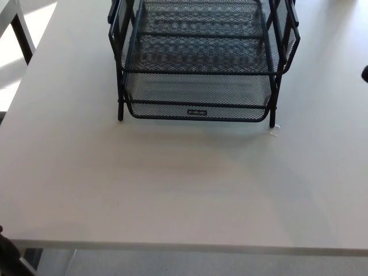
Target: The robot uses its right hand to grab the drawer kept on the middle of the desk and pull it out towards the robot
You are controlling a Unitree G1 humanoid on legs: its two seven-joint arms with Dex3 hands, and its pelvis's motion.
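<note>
White desk (172, 190) with a black wire-mesh stacked drawer (198, 95), small label on its front; both hands mostly out of sight.

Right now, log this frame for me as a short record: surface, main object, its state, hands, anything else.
surface: white desk
main object: black mesh tray rack, stacked tiers, at the desk's far middle
bottom drawer: front edge about level with the rack's front posts, small label on its front
right hand: only a dark sliver at the right edge, fingers not visible
left hand: partly in view at the lower left corner
other: small pale scrap on the desk by the rack's front right foot
</note>
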